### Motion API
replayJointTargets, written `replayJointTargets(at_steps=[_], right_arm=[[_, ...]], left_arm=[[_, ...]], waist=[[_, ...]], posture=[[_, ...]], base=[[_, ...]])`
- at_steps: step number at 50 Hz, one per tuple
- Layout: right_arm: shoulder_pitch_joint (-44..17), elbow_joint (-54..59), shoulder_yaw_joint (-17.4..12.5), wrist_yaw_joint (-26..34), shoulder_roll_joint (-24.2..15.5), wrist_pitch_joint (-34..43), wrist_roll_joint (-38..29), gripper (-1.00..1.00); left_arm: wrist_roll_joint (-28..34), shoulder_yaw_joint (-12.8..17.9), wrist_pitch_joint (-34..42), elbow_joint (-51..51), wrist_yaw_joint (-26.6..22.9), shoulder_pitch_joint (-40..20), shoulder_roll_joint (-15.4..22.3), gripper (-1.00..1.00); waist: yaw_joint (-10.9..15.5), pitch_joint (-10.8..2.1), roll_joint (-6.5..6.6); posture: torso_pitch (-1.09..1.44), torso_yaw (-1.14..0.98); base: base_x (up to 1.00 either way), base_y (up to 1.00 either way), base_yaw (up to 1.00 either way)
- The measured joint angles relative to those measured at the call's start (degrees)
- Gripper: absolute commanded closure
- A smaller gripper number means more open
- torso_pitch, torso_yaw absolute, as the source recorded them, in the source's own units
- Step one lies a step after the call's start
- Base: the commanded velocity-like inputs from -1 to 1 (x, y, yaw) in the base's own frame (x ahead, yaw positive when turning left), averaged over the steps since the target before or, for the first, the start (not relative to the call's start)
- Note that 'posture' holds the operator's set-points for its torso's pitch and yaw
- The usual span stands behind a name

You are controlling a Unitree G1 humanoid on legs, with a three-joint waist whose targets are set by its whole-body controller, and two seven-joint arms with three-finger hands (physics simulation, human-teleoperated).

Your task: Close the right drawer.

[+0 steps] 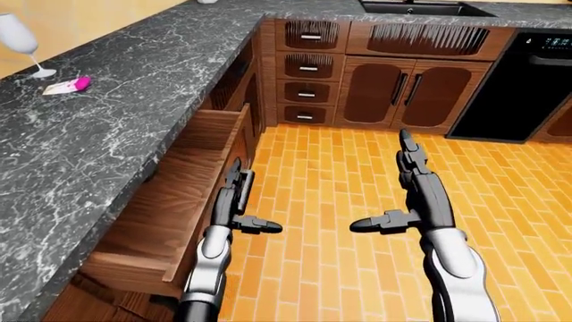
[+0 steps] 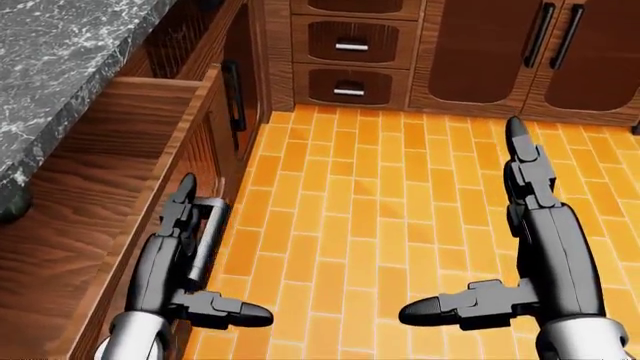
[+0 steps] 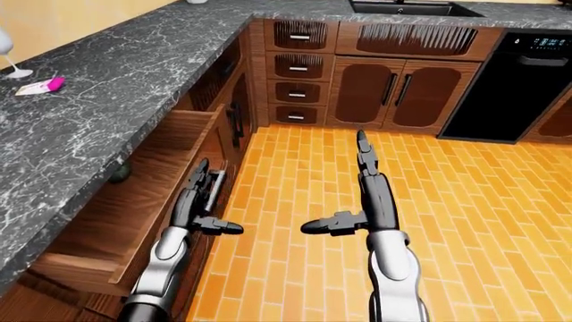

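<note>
The pulled-out brown wooden drawer occupies the left of the left-eye view beneath the grey marbled stone countertop; its visible wooden floor is bare except for a dark rounded object, too small to identify, near the countertop edge in the right-eye view. The black left hand lies flat against the drawer's front panel beside its silver bar handle, fingers extended and thumb spread, gripping nothing. The black right hand hangs over the orange brick-pattern floor at the right of the head view, fingers straight and thumb out, well apart from the drawer.
</note>
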Motion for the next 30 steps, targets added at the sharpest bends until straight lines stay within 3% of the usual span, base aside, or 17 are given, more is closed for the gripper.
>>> replayJointTargets(at_steps=[30], right_arm=[[-0.67,1.8,0.19,-0.24,-0.11,-0.77,0.2,-1.0]], left_arm=[[-1.73,3.11,0.56,2.3,2.06,-1.66,3.06,-1.0]], waist=[[0.39,-0.24,0.47]], posture=[[0.0,0.0]], base=[[0.0,0.0,0.0]])
